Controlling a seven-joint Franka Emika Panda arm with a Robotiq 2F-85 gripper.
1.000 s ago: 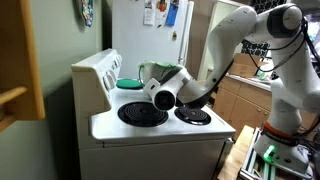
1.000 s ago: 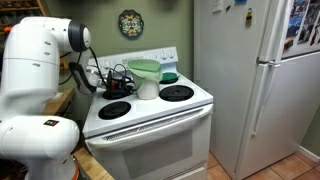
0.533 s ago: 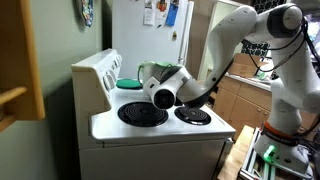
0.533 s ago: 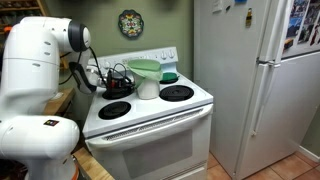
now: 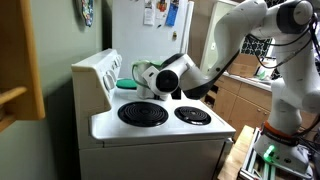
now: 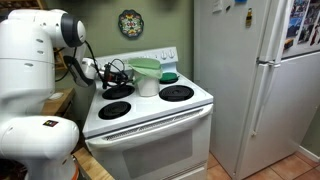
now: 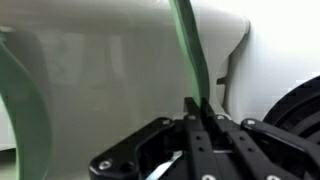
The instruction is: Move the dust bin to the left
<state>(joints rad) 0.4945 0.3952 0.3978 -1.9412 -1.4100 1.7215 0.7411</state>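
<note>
The dust bin [image 6: 146, 82] is a pale grey-white tub with a light green rim, at the back of the stove top between the burners. In an exterior view the dust bin [image 5: 143, 73] sits just behind my wrist. My gripper [image 7: 197, 106] is shut on the green handle [image 7: 188, 45], which runs up between the two fingers, with the bin's pale wall [image 7: 100, 70] to the left. From outside, my gripper [image 6: 122, 74] meets the bin's side below the rim.
A flat teal dish [image 5: 126, 84] lies beside the bin near the stove's back panel [image 5: 97, 72]. Black coil burners [image 5: 143, 113] fill the front of the stove top [image 6: 150, 108]. A white fridge [image 6: 255, 80] stands next to the stove.
The jaws have closed onto the bin's green handle. My wrist has risen a little above the front burners, and the bin has hardly shifted.
</note>
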